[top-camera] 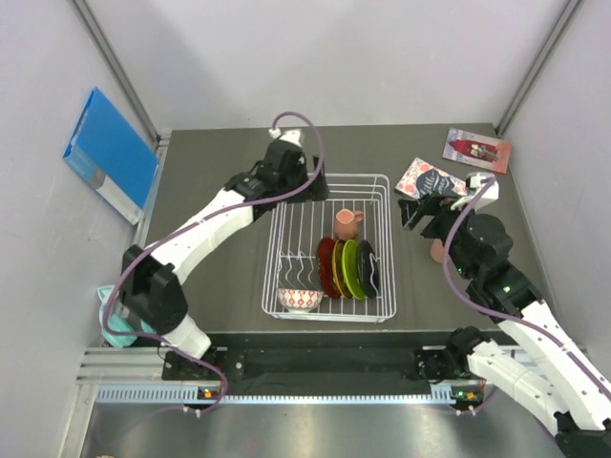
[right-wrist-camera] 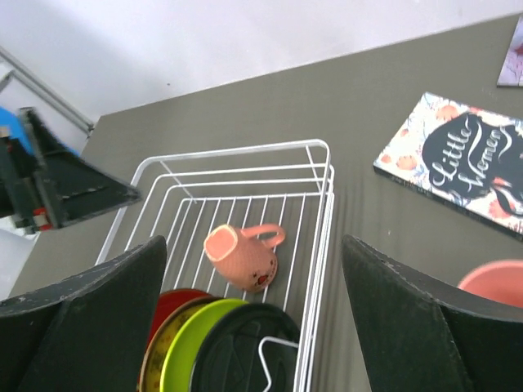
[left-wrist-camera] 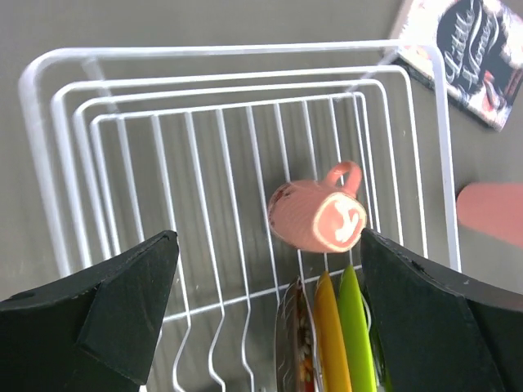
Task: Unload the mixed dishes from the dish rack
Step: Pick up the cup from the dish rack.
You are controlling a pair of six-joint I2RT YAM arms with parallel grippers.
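Under our wide-open left hand lies the salmon mug, likely light, hard and breakable, best pinched by its rim.

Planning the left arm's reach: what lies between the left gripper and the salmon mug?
Nothing: the left wrist view shows only bare dish rack wires between the open left gripper and salmon mug.

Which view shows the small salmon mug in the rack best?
Left wrist: the small salmon-pink handled mug is large and central, upside down, with its handle clear. The right wrist view shows it smaller; the top view shows it tiny.
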